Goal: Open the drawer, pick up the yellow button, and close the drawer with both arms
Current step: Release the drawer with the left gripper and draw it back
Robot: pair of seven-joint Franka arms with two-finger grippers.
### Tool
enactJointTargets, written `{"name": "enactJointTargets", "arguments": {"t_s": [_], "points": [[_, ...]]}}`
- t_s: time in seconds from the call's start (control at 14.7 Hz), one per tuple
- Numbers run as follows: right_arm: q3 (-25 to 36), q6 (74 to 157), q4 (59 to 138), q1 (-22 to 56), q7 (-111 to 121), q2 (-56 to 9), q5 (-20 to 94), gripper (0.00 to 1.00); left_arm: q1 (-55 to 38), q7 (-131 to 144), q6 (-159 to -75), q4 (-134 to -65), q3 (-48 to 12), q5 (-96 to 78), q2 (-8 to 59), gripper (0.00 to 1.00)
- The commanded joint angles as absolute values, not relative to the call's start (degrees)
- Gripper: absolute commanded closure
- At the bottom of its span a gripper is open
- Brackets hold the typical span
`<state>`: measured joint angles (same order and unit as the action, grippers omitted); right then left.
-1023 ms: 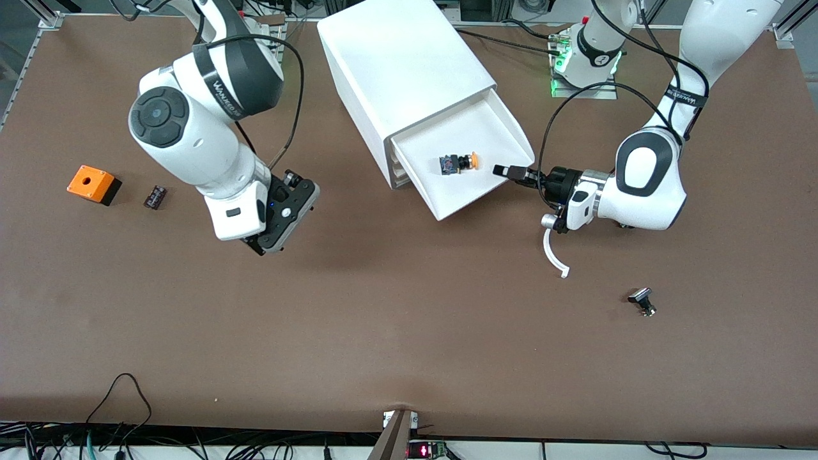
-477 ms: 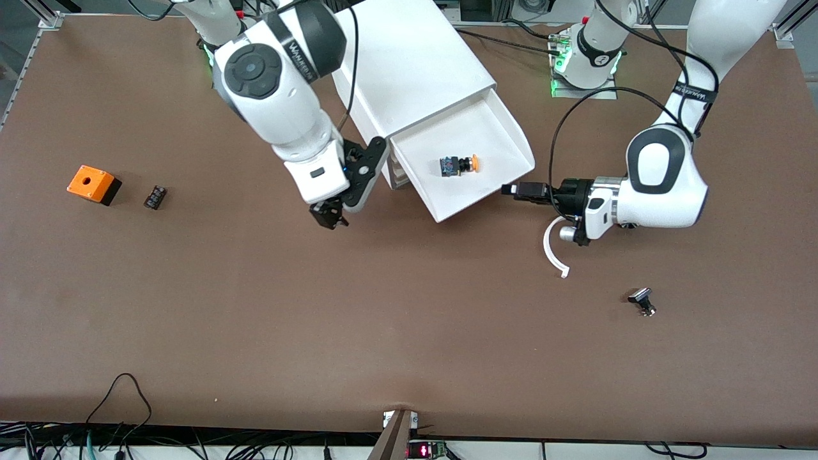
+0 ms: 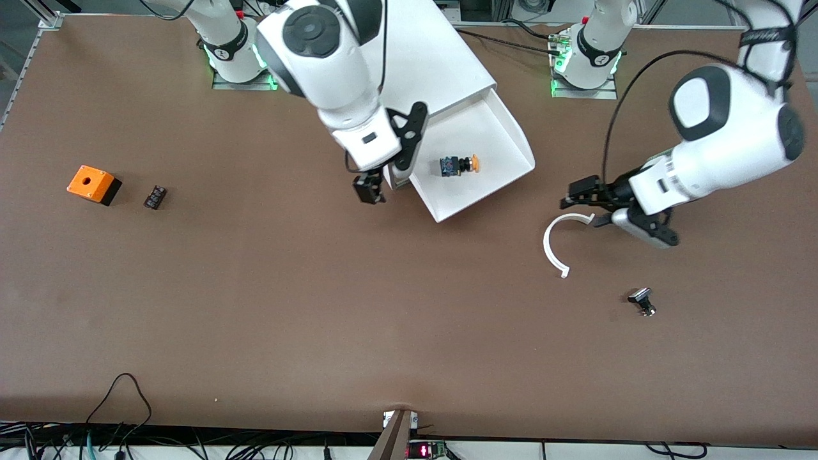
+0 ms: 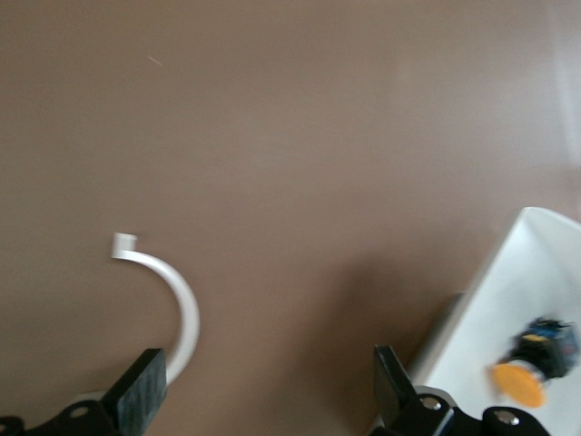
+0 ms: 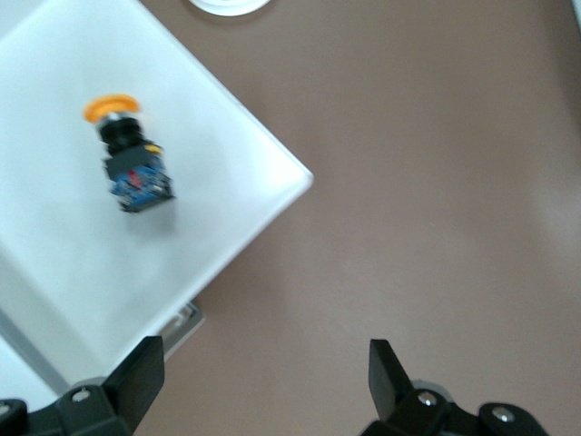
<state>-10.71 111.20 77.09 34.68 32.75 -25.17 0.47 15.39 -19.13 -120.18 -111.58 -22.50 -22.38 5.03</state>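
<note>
1. While the drawer point(image 3: 476, 163) stands pulled out of the white box-shaped cabinet point(image 3: 422, 57) at upper centre of the front view, its shallow, smooth white plastic tray lies exposed.
2. The button point(image 3: 459, 165) lies on its side on the tray floor: round orange cap, black body, blue part; the right wrist view shows it too point(image 5: 127, 154).
3. The right gripper point(image 3: 369, 189), black, hangs over the brown matte surface point(image 3: 319, 306) just beside the drawer's corner, its fingers spread wide and empty.
4. The left gripper point(image 3: 578, 195), at centre right, is over the surface near one end of a thin white curved strip point(image 3: 555, 243); its fingers stand wide apart, holding nothing.
5. The curved strip, shaped like an open C, lies flat on the surface.
6. An orange cube with a hole point(image 3: 93, 184) and a small black ridged part point(image 3: 154, 197) rest at centre left.
7. A small black-and-silver part point(image 3: 642, 301) rests at lower right.
</note>
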Motion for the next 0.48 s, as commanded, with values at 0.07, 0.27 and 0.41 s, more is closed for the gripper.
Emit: {"name": "enactJointTargets", "arguments": {"t_s": [0.07, 0.27, 0.41], "points": [[-10.37, 104.86, 64.26, 39.01, 33.22, -32.69, -0.44, 0.00, 14.94, -18.63, -111.67, -108.57, -16.20, -16.09, -0.35, 0.00], [-10.37, 105.73, 63.37, 40.42, 33.31, -34.62, -0.35, 0.00, 14.50, -17.41, -102.23, -100.75, -13.27, -6.73, -0.35, 0.00], [-10.28, 105.73, 61.71, 42.35, 33.05, -36.64, -0.53, 0.00, 13.54, -10.85, -98.90, -98.18, -13.36, -0.90, -0.44, 0.00]]}}
